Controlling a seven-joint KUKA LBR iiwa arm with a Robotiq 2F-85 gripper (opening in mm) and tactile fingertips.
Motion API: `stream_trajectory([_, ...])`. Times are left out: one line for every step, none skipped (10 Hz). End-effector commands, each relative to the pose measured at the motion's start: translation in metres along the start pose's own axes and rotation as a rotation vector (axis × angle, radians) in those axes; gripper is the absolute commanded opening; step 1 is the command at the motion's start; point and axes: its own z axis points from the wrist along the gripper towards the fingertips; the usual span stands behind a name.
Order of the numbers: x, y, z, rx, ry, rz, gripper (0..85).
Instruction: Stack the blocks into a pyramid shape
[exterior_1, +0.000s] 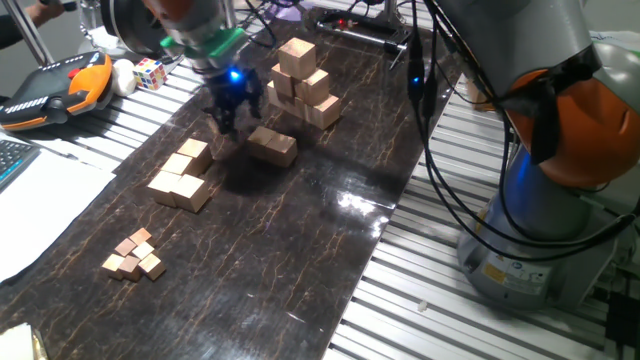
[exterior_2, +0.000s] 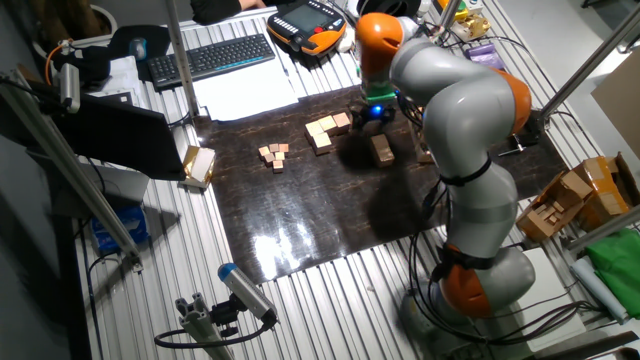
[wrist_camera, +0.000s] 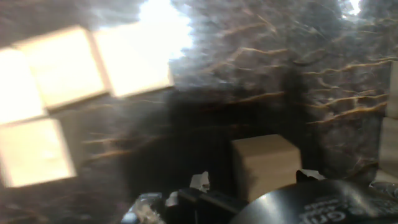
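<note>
Several mid-sized tan blocks (exterior_1: 182, 175) lie flat in a cluster on the left of the dark mat (exterior_1: 300, 250); they also show in the other fixed view (exterior_2: 325, 130). Two more blocks (exterior_1: 272, 146) lie side by side further right, also seen in the other fixed view (exterior_2: 381, 150). No pyramid shape of these blocks stands. My gripper (exterior_1: 228, 120) hangs just above the mat between the cluster and the pair, fingers apart with nothing between them. The blurred hand view shows the cluster (wrist_camera: 68, 81) at upper left and one block (wrist_camera: 264, 165) low at centre.
A taller stack of bigger cubes (exterior_1: 303, 85) stands behind the pair. Tiny pinkish-tan cubes (exterior_1: 134, 255) lie at the mat's near left. A teach pendant (exterior_1: 55, 90) and a colour cube (exterior_1: 150, 72) lie at the far left. The arm's base (exterior_1: 540, 220) stands right.
</note>
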Motion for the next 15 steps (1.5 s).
stream_trajectory([0.002, 0.03, -0.005, -0.003, -0.004, 0.01, 69.7])
stream_trajectory([0.002, 0.047, -0.01, -0.015, -0.002, 0.018, 69.7])
stream_trajectory([0.003, 0.066, -0.017, -0.021, 0.001, 0.029, 70.0])
stream_trajectory([0.004, 0.081, -0.025, -0.02, 0.009, 0.044, 70.3])
stream_trajectory([0.005, 0.095, -0.033, -0.017, 0.018, 0.049, 70.7])
stream_trajectory([0.006, 0.105, -0.037, -0.015, 0.02, 0.049, 71.3])
stream_trajectory([0.008, 0.115, -0.036, -0.029, 0.015, 0.046, 71.7])
stream_trajectory([0.009, 0.123, -0.033, -0.038, 0.004, 0.045, 72.7])
stream_trajectory([0.009, 0.13, -0.03, -0.025, -0.003, 0.042, 73.3])
stream_trajectory([0.01, 0.136, -0.026, -0.037, 0.001, 0.039, 74.0])
stream_trajectory([0.012, 0.144, -0.022, -0.043, -0.009, 0.045, 75.0])
stream_trajectory([0.012, 0.146, -0.018, -0.032, -0.011, 0.023, 76.3])
stream_trajectory([0.01, 0.146, -0.016, -0.033, -0.004, 0.005, 77.0])
stream_trajectory([0.01, 0.147, -0.014, -0.023, -0.008, -0.011, 77.3])
stream_trajectory([0.009, 0.147, -0.01, 0.009, -0.018, -0.035, 77.7])
